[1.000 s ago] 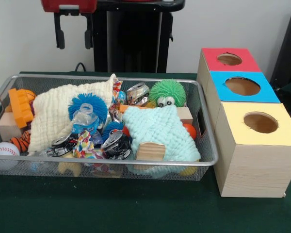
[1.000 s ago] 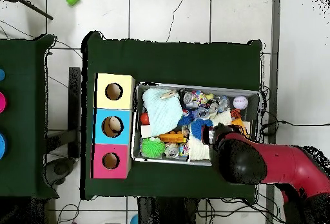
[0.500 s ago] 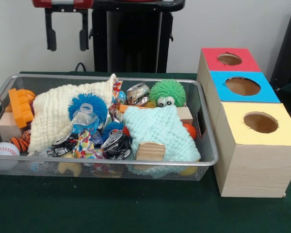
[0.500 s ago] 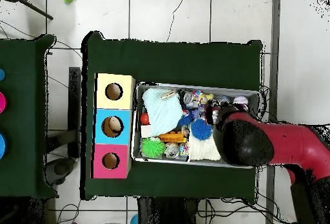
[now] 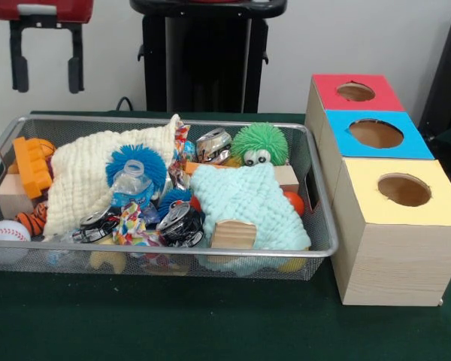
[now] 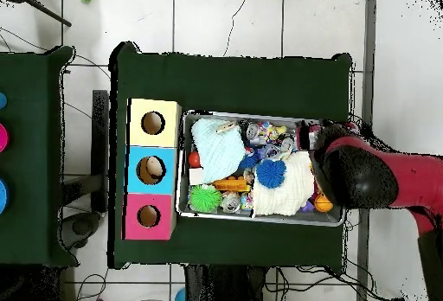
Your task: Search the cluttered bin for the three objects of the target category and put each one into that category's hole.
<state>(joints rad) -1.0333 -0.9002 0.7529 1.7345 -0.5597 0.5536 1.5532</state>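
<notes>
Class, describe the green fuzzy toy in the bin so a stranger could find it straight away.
Start at the wire mesh bin on the green table. Look along its back edge, toward the end beside the three coloured boxes. The green spiky ball sits there above the pale blue cloth; it alone has googly eyes.

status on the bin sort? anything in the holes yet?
Done: nothing visible; the three holes, red, blue and yellow, show no objects. In hand: nothing; the gripper hangs open and empty above the bin's end farthest from the boxes. Left: all three picks, it seems.
</notes>
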